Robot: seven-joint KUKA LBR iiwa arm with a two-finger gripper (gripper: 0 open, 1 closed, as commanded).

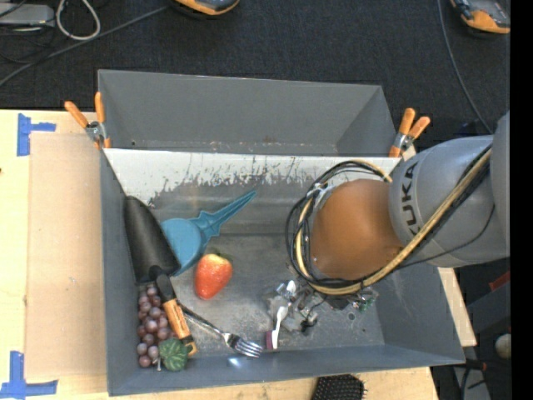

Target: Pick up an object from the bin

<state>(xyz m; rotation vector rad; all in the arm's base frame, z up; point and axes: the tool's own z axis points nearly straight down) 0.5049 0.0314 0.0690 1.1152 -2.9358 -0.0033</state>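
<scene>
My gripper [290, 327] hangs low over the bin floor at the front, right of the middle, under the arm's orange dome. Its fingers stand open, with nothing between them that I can see. A metal fork [223, 334] lies just to its left, tines [248, 347] pointing toward the left fingertip. A red strawberry [212, 275] sits further left and a little back, apart from the gripper.
A blue funnel [196, 227] lies behind the strawberry, spout pointing to the back right. Along the left wall lie a black trowel [149, 240] with an orange-and-black handle [174, 315] and a bunch of dark purple grapes [150, 324] with a green leaf [175, 355].
</scene>
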